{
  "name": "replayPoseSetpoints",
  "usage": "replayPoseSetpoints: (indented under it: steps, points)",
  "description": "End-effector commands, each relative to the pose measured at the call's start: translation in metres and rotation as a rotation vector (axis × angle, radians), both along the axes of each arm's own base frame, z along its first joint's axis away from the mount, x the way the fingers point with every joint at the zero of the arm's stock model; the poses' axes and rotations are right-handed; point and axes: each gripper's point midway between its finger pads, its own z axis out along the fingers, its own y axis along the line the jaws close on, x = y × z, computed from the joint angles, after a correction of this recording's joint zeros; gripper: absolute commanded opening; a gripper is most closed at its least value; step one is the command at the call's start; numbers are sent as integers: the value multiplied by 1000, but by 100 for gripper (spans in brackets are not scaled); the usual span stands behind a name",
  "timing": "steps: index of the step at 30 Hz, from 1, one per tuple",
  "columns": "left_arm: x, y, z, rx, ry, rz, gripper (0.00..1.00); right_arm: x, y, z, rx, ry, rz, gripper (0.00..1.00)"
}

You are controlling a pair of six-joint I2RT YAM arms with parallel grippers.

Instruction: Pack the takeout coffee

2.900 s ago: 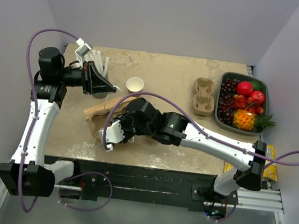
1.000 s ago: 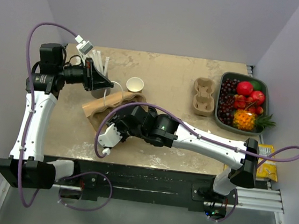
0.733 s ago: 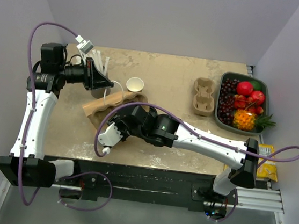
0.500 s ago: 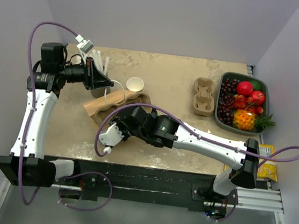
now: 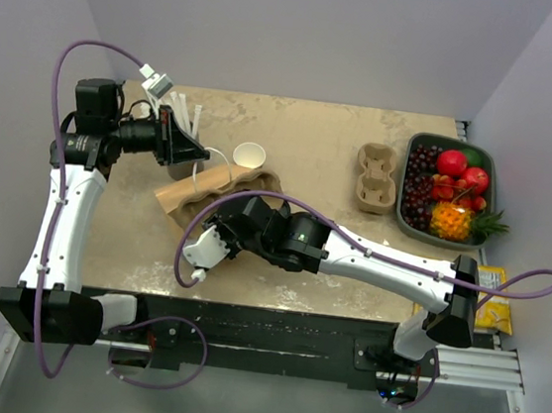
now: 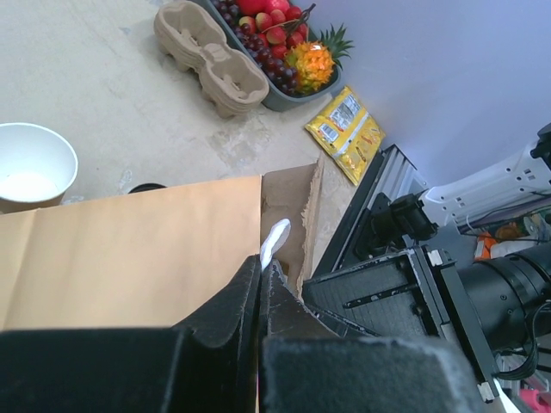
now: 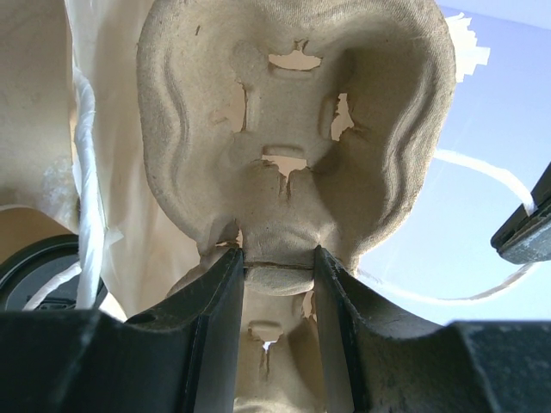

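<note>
- The kraft-brown takeout coffee with round black lid (image 7: 39,258) is showing at the right wrist, as a lid sliver left of the carrier, and at the left wrist, past the bag's far edge.
- The right gripper (image 7: 275,258) is pinching a rough moulded-pulp cup carrier (image 7: 293,129) by its middle.
- The left gripper (image 6: 261,262) is clamping the white handle of a smooth brown paper bag (image 6: 129,249).
- Overhead, a lidless white-rimmed cup (image 5: 249,156) is standing just beyond the bag.

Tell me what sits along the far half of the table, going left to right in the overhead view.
White straws → lidless paper cup → pulp cup carrier → fruit tray.
</note>
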Motion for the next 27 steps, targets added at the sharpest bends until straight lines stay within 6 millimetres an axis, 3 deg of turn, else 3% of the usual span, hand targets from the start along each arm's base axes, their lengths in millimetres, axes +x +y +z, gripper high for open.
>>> replayPoseSetpoints:
  steps: [1, 6, 11, 17, 27]
  points:
    - [5, 2, 9, 7, -38, 15, 0, -5, -5, 33, 91, 17, -3, 0]
    - [8, 2, 18, -23, -37, 38, 0, -14, -7, 38, 129, 55, 27, 0]
    - [15, 5, 18, -12, -33, 91, 0, -3, -13, 38, 111, 28, -48, 0]
    - [17, 3, 29, -49, -33, 97, 0, 6, -19, 23, 22, -15, -89, 0]
    - [14, 0, 33, -106, 10, 94, 0, 11, 0, 18, -53, -98, -77, 0]
